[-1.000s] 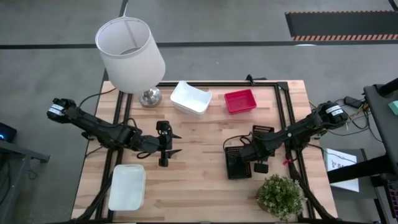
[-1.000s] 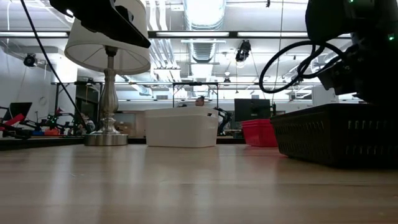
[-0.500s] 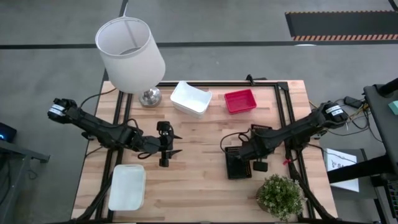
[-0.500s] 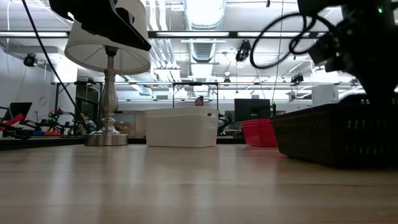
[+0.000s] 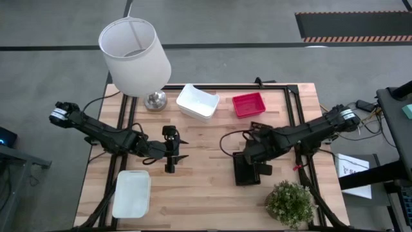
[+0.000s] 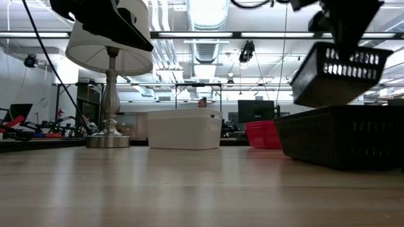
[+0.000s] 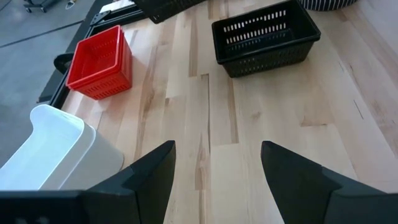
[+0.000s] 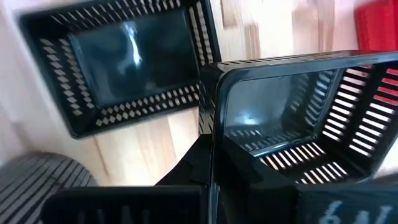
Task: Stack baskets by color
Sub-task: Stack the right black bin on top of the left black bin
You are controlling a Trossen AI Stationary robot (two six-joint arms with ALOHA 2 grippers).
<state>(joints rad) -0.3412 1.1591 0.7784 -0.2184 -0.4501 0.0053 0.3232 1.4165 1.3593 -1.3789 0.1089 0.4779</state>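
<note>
A black mesh basket [image 6: 338,75] hangs tilted in the air, and my right gripper [image 8: 211,183] is shut on it. Below it, a second black basket [image 5: 246,169] rests flat on the table. A red basket [image 5: 248,104] and a white basket [image 5: 197,102] sit near the far edge. Another white basket [image 5: 132,193] lies at the near left. My left gripper [image 7: 214,168] hovers open over the table's middle left, holding nothing. My right gripper pinches the rim of one wall [image 8: 213,134] of the lifted black basket, apparently with one finger inside and one outside. The fingers come from above, pointing down. The basket hangs below them, tilted, clear of the table and of the other black basket [image 8: 124,62].
A table lamp with a white shade [image 5: 135,51] stands at the far left corner. A small potted plant [image 5: 290,203] stands at the near right, close to the resting black basket. Bare wood lies between the two arms.
My right gripper has risen and drifted a little toward the table's left. It has taken the black basket up from the table, and the basket now hangs tilted and clear above the other black one.
</note>
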